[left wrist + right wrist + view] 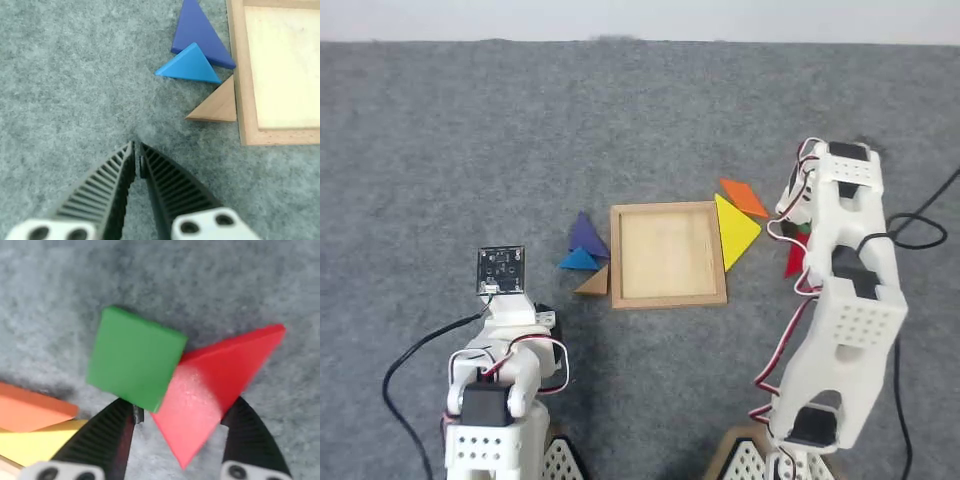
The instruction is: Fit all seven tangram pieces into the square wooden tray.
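The right hand is held spread, with the red triangle lying between its fingers on the grey surface. The green square touches that triangle just beyond the fingertips. The left hand is pressed together over the surface, near the tan triangle, which touches the wooden tray.

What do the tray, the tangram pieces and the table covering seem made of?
Tray: pale unfinished wood, going by faint grain and matte surface. Red triangle and green square: probably painted wood; solid colour, slight sheen on the red one. Tan triangle: bare wood like the tray. Table covering: grey felt or short carpet, fuzzy texture.
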Available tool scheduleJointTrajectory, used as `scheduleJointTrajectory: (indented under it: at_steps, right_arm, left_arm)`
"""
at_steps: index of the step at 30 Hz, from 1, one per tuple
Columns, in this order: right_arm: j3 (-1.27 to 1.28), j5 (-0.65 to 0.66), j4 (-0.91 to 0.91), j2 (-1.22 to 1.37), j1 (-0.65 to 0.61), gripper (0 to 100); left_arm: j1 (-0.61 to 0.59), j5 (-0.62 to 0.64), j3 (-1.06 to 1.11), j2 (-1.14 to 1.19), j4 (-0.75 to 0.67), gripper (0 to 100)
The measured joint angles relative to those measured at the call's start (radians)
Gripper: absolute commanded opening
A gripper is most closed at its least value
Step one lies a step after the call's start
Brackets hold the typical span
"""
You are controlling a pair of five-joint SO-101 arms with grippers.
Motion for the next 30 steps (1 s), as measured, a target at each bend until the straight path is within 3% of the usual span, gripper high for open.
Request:
scheduleJointTrajectory:
  at_steps: [10, 17, 23, 30]
  right_arm:
    - [0.000, 0.069, 0.158, -0.095, 0.035, 20.5]
    - [0.000, 0.112, 0.206, -0.192, 0.166, 20.9]
    - [0.002, 0.126, 0.170, -0.189, 0.137, 20.8]
    - [-0.141, 0.110, 0.078, 0.015, 0.063, 20.6]
  left_arm:
    - [0.000, 0.000, 0.000, 0.000, 0.000, 1]
    - [0.000, 0.000, 0.000, 0.000, 0.000, 1]
    - [0.000, 0.000, 0.000, 0.000, 0.000, 1]
    - [0.000, 0.000, 0.000, 0.000, 0.000, 1]
